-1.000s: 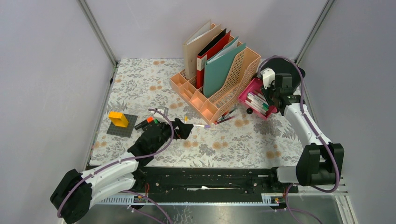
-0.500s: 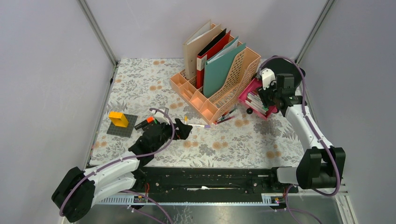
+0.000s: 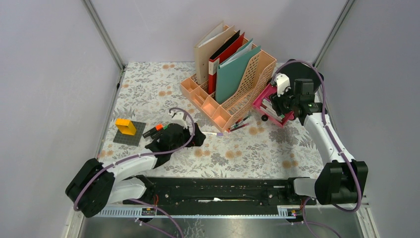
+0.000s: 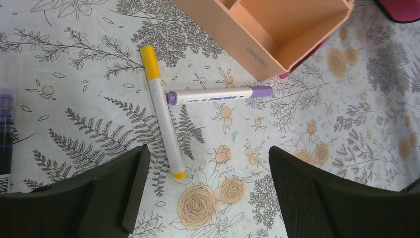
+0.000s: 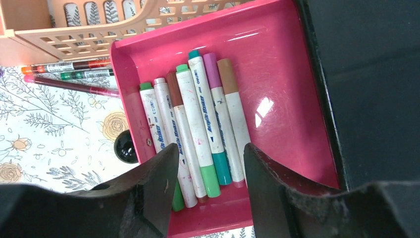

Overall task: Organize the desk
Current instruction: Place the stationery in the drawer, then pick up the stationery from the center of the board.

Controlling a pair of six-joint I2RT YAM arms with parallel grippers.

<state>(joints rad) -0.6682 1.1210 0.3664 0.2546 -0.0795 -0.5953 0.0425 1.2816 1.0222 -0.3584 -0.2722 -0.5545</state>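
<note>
Just beneath left fingers [image 4: 114, 193], probably: desk [image 4: 297, 124].

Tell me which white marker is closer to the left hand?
The yellow-ended marker: one end lies in the open left hand's gap; the purple-ended marker is farther.

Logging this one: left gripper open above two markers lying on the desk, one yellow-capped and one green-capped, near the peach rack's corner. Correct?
Not quite: the second marker is purple-capped, not green. The left gripper is open above it and the yellow-capped marker on the desk, near the peach rack; the left wrist view shows this.
</note>
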